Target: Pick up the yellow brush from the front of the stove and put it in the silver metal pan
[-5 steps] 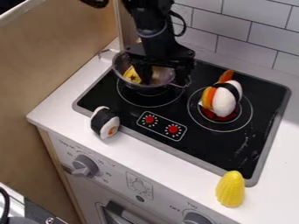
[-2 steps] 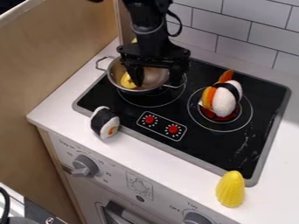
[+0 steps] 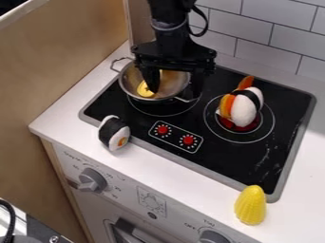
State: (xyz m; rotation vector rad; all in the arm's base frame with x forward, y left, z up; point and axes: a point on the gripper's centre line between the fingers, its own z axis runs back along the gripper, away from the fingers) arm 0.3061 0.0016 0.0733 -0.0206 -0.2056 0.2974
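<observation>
The black gripper (image 3: 176, 87) is at the upper centre, its two fingers spread wide, with nothing between them that I can make out. One finger reaches into a metal pot (image 3: 169, 85), right by a yellow piece (image 3: 145, 91) lying inside; whether they touch I cannot tell. The other hangs at the pot's right side. The pot is over the left burner of a black stove (image 3: 247, 159).

On the right burner lies a white toy sushi (image 3: 243, 112) with an orange topping and black band. A toy sushi roll (image 3: 114, 133) sits on the white tabletop (image 3: 165, 166) at left, near the stove's edge; a ridged yellow toy (image 3: 251, 205) stands at lower right.

Small lettering and numbers surround the grey left knob (image 3: 92, 180), with more lettering above the right knob (image 3: 212, 236). Between them is a framed line drawing (image 3: 151, 201). Tick marks ring two red dials (image 3: 163, 129) printed on the stove.
</observation>
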